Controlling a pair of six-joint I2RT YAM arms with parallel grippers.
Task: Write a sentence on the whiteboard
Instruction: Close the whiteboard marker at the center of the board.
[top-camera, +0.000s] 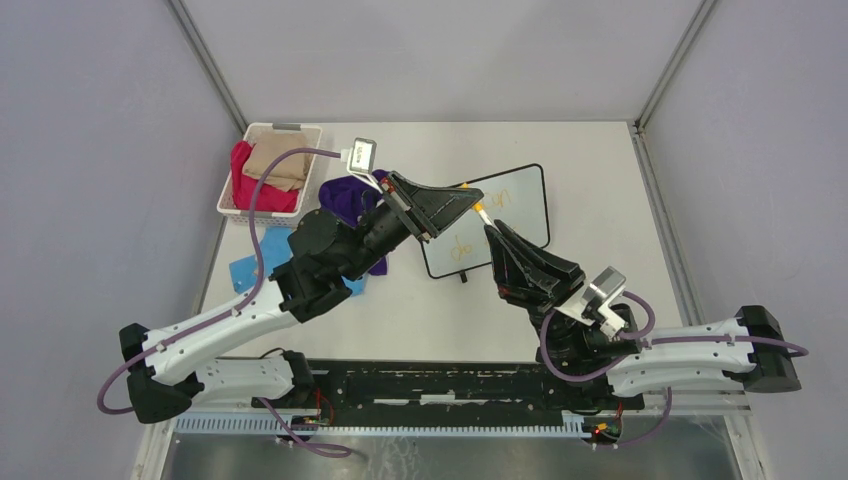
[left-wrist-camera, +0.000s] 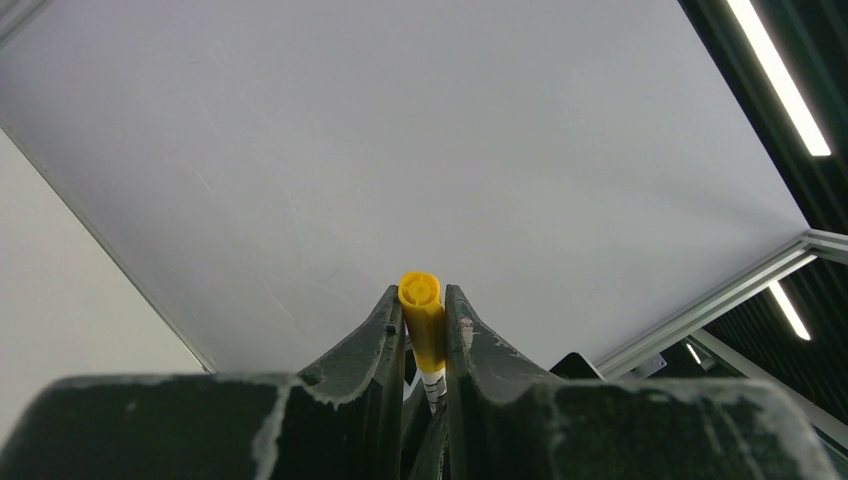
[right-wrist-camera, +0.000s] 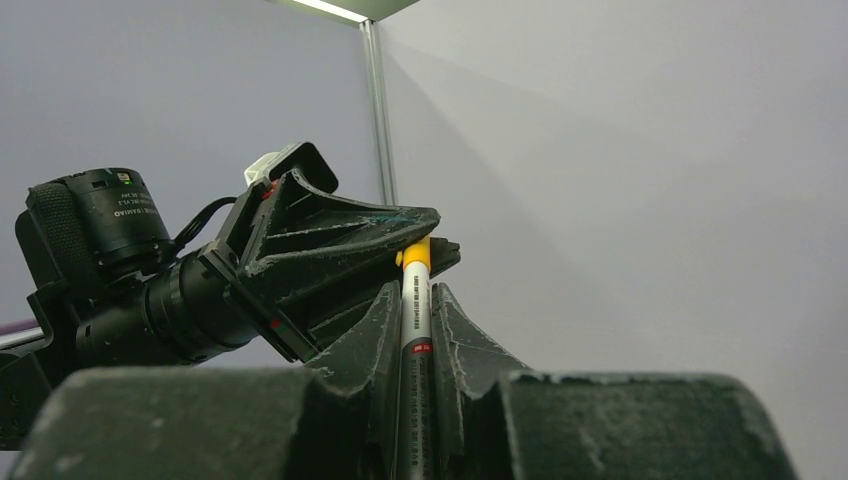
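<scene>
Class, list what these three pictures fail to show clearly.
1. Sentence: top view, letters too small to read; the left gripper covers part of the whiteboard.
2. Marker, lower end: right wrist view, hidden between the right gripper's fingers.
3. The whiteboard again: outside both wrist views.

A lab test cell: grey panels, aluminium posts.

The whiteboard lies mid-table; the basket sits back-left of it; the marker is above the board's middle
</scene>
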